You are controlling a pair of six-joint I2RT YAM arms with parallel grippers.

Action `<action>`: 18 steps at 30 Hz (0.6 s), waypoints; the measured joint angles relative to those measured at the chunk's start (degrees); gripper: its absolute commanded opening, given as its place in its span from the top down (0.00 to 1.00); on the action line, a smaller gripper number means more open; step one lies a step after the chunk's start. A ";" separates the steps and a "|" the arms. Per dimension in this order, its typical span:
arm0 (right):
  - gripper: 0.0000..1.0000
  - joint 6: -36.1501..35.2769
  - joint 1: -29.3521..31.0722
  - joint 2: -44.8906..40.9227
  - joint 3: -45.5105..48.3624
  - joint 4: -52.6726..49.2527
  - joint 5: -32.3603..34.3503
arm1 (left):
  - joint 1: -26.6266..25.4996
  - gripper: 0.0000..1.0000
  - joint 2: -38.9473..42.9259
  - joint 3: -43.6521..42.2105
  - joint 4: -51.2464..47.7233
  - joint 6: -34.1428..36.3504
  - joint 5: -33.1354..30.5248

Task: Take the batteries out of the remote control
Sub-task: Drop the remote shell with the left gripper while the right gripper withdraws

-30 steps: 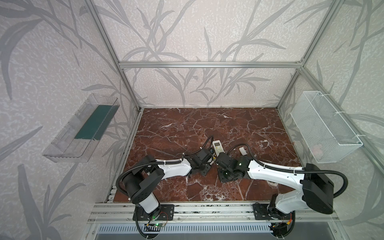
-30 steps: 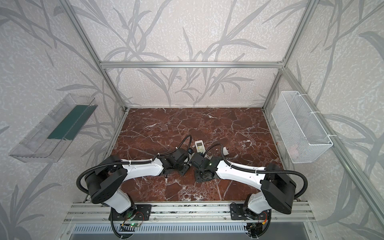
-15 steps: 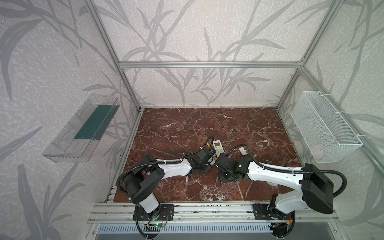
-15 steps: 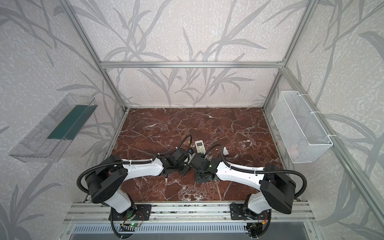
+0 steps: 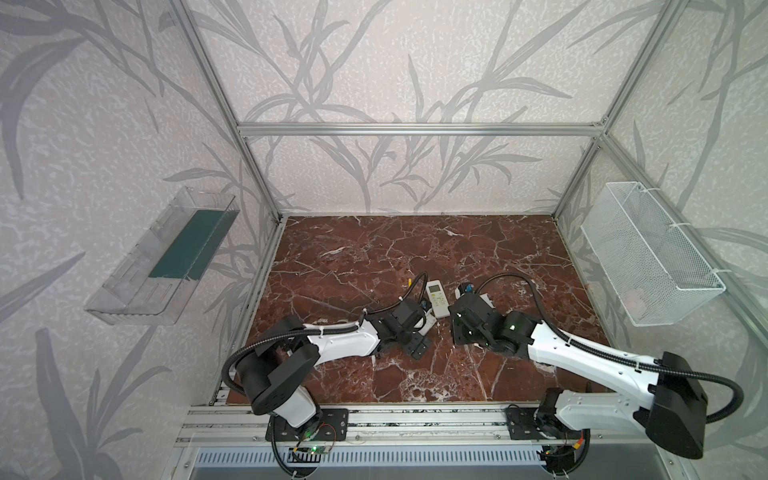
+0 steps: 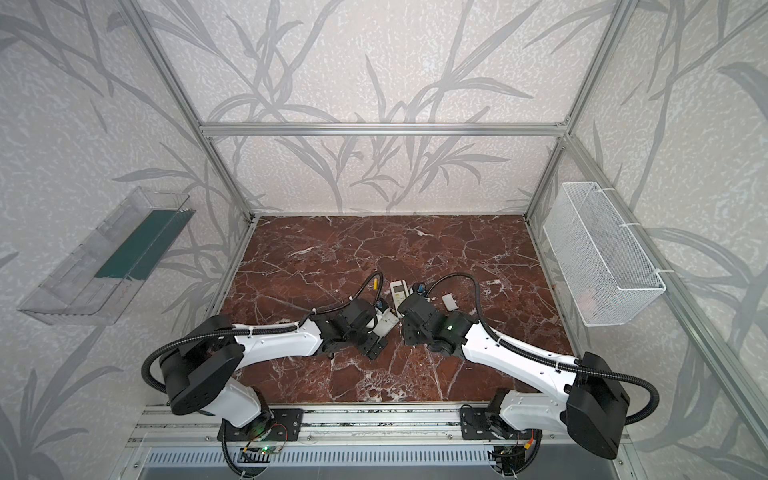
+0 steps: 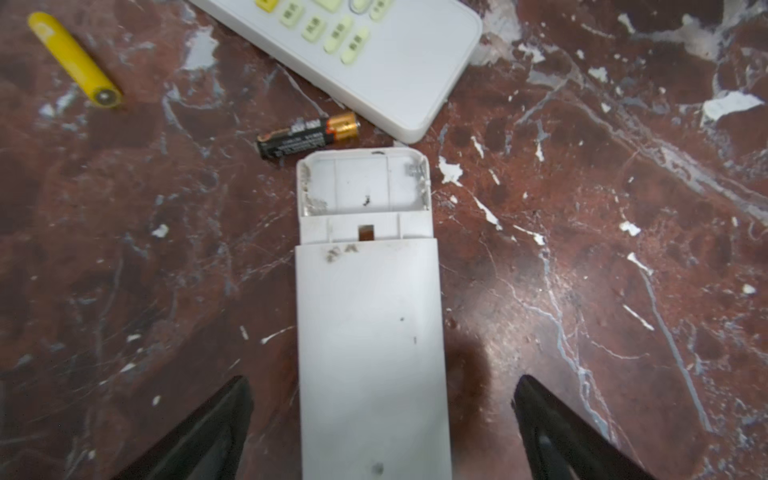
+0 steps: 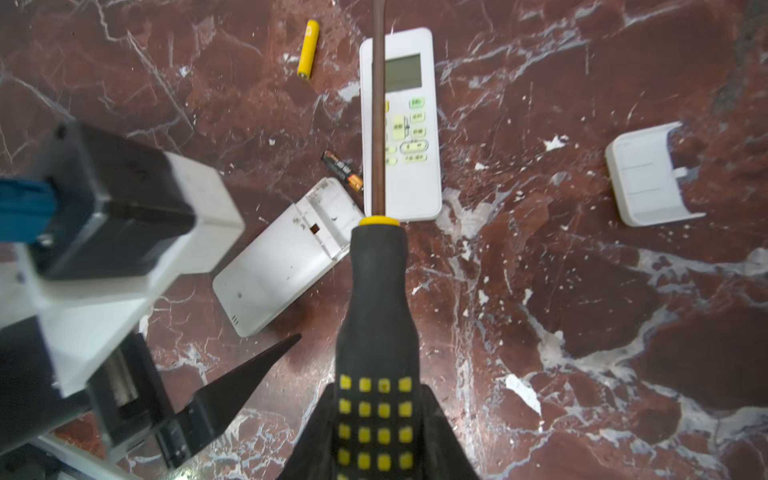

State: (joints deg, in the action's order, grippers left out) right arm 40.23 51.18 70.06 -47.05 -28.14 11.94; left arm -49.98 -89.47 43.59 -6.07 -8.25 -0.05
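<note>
Clock reference: 12 o'clock points at the back wall in both top views.
Left gripper (image 7: 382, 380): jaws spread wide, with one finger on each side of the closed end of the face-down remote. Neither finger touches it, and nothing is gripped.
Right gripper (image 8: 376, 419): clamped on the black-and-yellow handle of the screwdriver (image 8: 376, 291). The shaft runs toward 12 o'clock above the face-up remote, and its tip is out of frame.
Face-down remote (image 7: 370, 332): lies flat on the marble tabletop (image 5: 374, 257) at 7 o'clock of the face-up remote (image 8: 401, 124), with its open end nearest that remote.
Battery compartment (image 7: 361, 183): uncovered, with its bare white floor showing.
Black-and-copper battery (image 7: 307, 135): lies on the tabletop just beside the open end of the face-down remote, close to the near left corner of the face-up remote.
Yellow battery (image 8: 308, 49): lies on the tabletop at 10 o'clock of the face-up remote, apart from it.
Battery cover (image 8: 648, 174): lies inner side up at 3 o'clock of the face-up remote, well apart from it.
Face-up remote orientation: the screen end points toward 12 o'clock.
</note>
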 measured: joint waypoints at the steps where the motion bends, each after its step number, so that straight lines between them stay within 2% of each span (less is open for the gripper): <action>1: 1.00 -0.66 -0.59 0.00 0.07 0.39 -0.04 | 0.66 0.01 0.26 1.03 -0.87 -0.42 -0.15; 10: 1.00 -4.42 -4.59 -1.75 2.08 3.19 -2.89 | 8.59 0.01 0.24 13.60 -6.38 -4.42 -0.74; 18: 1.00 -6.27 -10.82 -2.45 5.53 6.60 -7.21 | 18.93 0.01 -1.14 17.33 -6.64 -8.48 0.17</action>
State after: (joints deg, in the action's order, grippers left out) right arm 33.95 40.36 67.61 -41.52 -21.54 4.73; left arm -31.05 -90.61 60.93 -12.71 -16.73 0.12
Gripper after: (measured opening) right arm 0.280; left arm 0.993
